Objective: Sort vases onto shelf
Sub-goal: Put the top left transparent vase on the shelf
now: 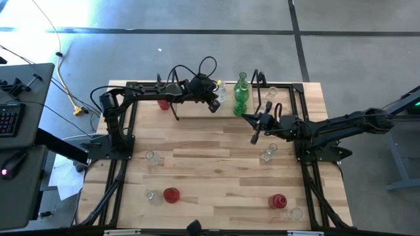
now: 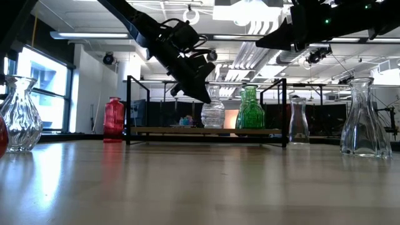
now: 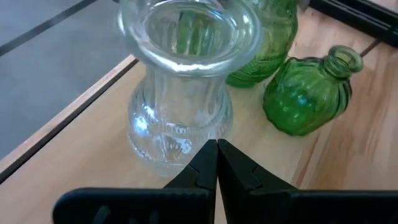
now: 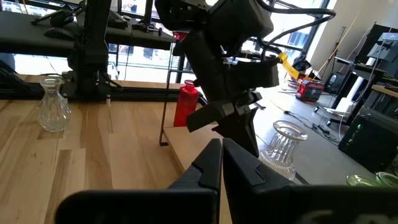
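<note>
My left gripper [image 3: 216,149] is shut, its tips close in front of a clear ribbed vase [image 3: 179,87] that stands upright on the shelf [image 2: 187,130]. Two green vases [image 3: 306,93] stand just beyond it on the same board. In the high view the left gripper [image 1: 214,107] is at the shelf's far middle. A red vase [image 1: 164,103] stands by the shelf's left end. My right gripper [image 4: 221,146] is shut and hovers over the table's right middle [image 1: 254,139], pointing toward the left arm and touching nothing. My left gripper has its shut fingertips [image 3: 208,152] right at the lower belly [image 3: 168,149] of the clear vase, coming slanting from above. Whether they touch the glass I cannot tell. The vase stands upright on its base on the shelf board.
Loose vases stand about the table: clear ones [image 1: 152,157], [image 1: 268,154], [image 1: 152,195], [image 1: 296,213] and red ones [image 1: 171,195], [image 1: 277,200]. Another clear vase [image 1: 271,92] is by the shelf's right end. The black arm frames run along both table sides.
</note>
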You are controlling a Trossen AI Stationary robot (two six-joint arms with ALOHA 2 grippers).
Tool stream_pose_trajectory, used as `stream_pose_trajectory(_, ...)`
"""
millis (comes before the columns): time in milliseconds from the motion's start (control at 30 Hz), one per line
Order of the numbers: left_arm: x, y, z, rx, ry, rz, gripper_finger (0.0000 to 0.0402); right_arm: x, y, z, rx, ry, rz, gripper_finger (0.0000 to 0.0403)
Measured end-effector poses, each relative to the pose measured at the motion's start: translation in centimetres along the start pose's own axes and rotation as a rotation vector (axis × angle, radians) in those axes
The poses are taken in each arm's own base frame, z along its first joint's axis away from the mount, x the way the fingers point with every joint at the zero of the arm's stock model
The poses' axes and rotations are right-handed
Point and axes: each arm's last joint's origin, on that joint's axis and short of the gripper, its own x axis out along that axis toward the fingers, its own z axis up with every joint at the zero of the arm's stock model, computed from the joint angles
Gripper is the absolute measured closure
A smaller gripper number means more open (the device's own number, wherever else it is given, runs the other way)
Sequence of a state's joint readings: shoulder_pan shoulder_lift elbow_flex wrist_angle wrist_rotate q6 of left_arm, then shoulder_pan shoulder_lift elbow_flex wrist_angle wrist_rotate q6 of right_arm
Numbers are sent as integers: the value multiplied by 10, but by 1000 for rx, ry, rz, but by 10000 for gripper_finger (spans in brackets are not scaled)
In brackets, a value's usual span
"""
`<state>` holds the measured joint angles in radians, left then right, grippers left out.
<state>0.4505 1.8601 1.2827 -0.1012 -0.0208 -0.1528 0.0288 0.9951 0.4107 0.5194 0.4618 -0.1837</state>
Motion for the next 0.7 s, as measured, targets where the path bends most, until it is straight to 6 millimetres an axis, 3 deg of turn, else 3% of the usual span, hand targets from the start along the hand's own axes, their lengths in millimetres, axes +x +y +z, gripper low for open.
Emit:
stream_pose_trajectory(267,-3,-16,-1,59,-1,-45,401,0,0,0,1,-1,0,402)
stream_pose_trajectory(700,0,-4,3,58,-39,6,401,0,0,2,8,-16,-2,402)
